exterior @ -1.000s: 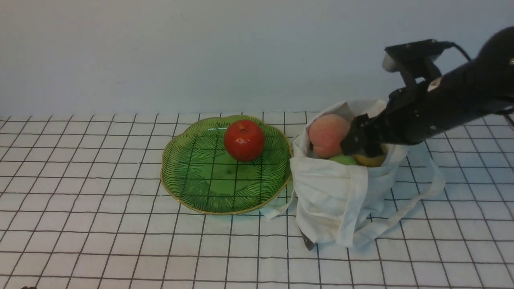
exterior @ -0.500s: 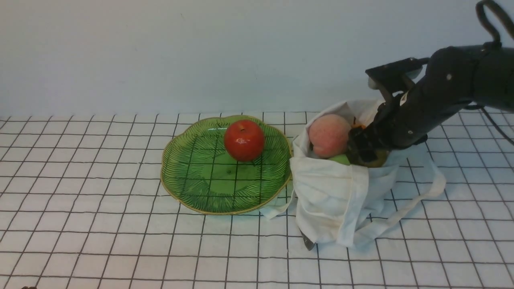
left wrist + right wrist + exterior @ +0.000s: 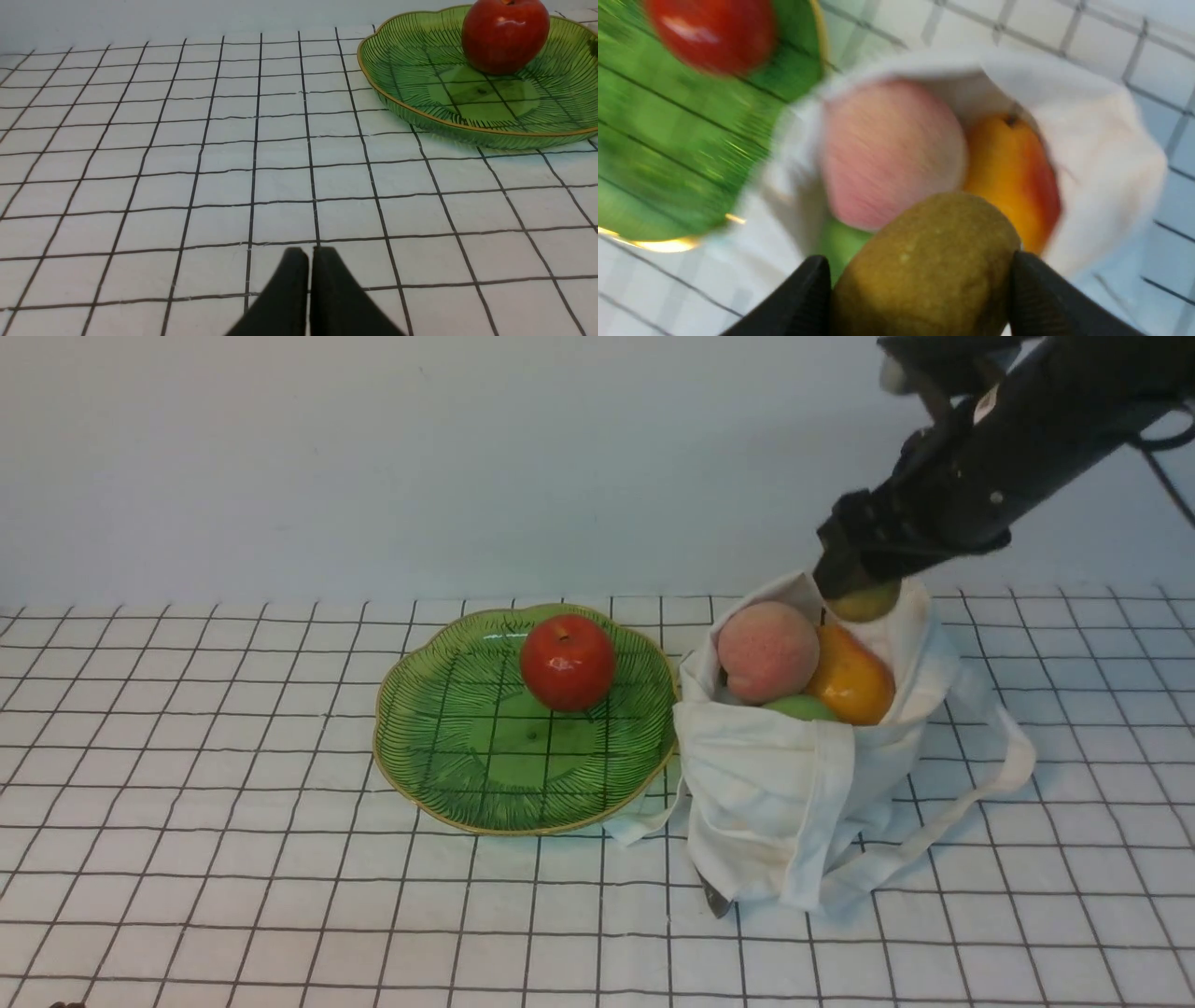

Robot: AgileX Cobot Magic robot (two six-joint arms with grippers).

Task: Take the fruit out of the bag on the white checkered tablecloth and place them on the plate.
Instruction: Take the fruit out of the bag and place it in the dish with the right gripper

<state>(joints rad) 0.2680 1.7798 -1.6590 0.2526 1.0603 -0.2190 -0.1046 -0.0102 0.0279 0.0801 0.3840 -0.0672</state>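
While clamped between the closed-in jaws of the right gripper (image 3: 920,280), to be listed as: russet fruit (image 3: 929,266), yellow-brown, one, held above the open mouth of the bag (image 3: 756,765). Bag: off-white cloth, one, with long straps; contents visible, three: fuzzy pink peach (image 3: 767,651), one; orange-yellow fruit (image 3: 854,677), red-flushed, one; green fruit (image 3: 803,707), one, partly hidden. Plate (image 3: 429,737): green, gold-rimmed, one, beside the bag; contents, shiny red apple (image 3: 568,663), one. Beneath both: white checkered tablecloth (image 3: 280,915), black-lined. Left gripper (image 3: 310,254): jaws shut, above the cloth.
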